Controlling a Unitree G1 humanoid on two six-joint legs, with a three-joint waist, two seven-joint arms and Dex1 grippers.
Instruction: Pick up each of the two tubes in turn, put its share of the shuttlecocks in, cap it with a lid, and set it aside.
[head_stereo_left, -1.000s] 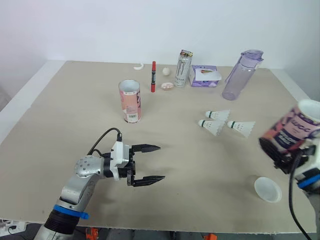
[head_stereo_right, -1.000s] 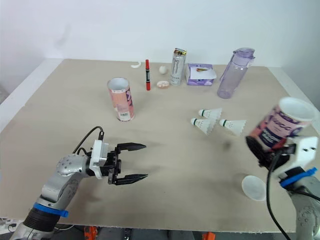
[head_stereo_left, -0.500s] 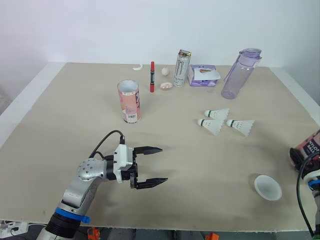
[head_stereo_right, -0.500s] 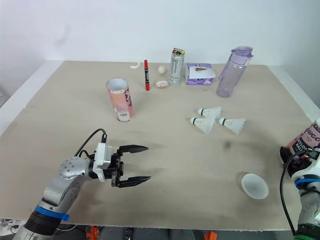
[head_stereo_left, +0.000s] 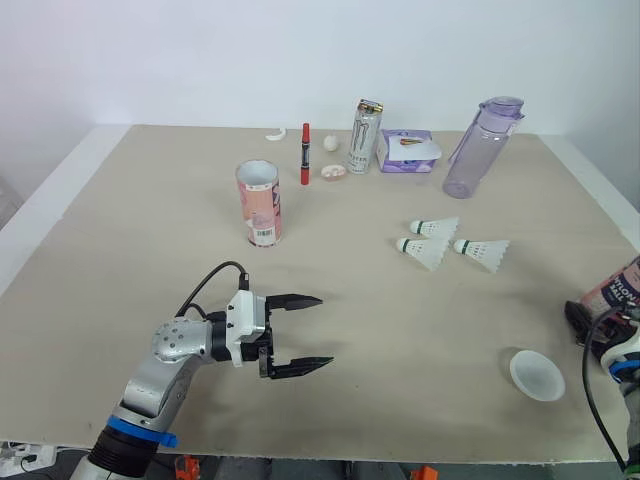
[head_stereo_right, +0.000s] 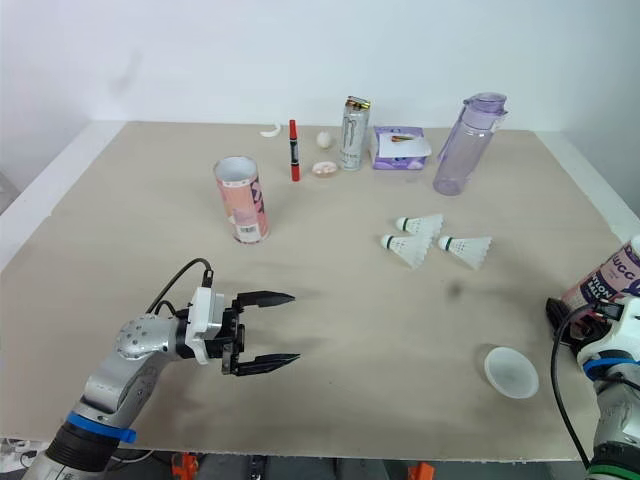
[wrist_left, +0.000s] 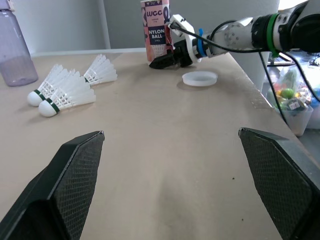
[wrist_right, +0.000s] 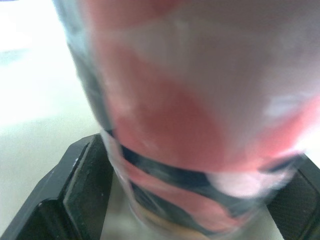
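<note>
- Left gripper (head_stereo_left: 323, 331): jaws spread wide, nothing between them. The forearm lies low over the near-left part of the table (head_stereo_left: 120, 250), wrist about level, both fingers pointing toward the robot's right.
- Right gripper (head_stereo_right: 572, 316): closed on the lower part of the held tube (head_stereo_right: 613, 279) at the table's right edge. The arm reaches in from beyond the near edge.
- Held tube: upright. I cannot say for certain whether its base rests on the table or sits just above it.
- Second tube (head_stereo_left: 260, 203): pink-and-white printed cylinder, upright, top open, left of the table's centre and well apart from both grippers.
- Shuttlecocks (head_stereo_left: 424, 252): three, with white ribbed skirts and rounded white heads ringed by a dark band. They lie on their sides in a loose cluster between the two tubes, heads toward the robot's left.
- Lid (head_stereo_left: 536, 375): shallow white disc with a raised rim. It lies flat on the table near the right gripper, not touching it.
- Table: matte beige sheet, lightly scuffed.
- Back row: clear violet water bottle (head_stereo_left: 480, 150), drink can (head_stereo_left: 366, 137), purple packet (head_stereo_left: 409, 152), red marker (head_stereo_left: 306, 153).
- Left wrist view adds the held tube's label, reading "WCC" and "NYLON BALL" (wrist_left: 156, 30), and the fine cross-hatched texture of the left finger pads (wrist_left: 75, 170).
- Right wrist view adds the held tube close up (wrist_right: 190, 115): glossy pink, white and black print, set between that gripper's black fingers (wrist_right: 85, 190).
</note>
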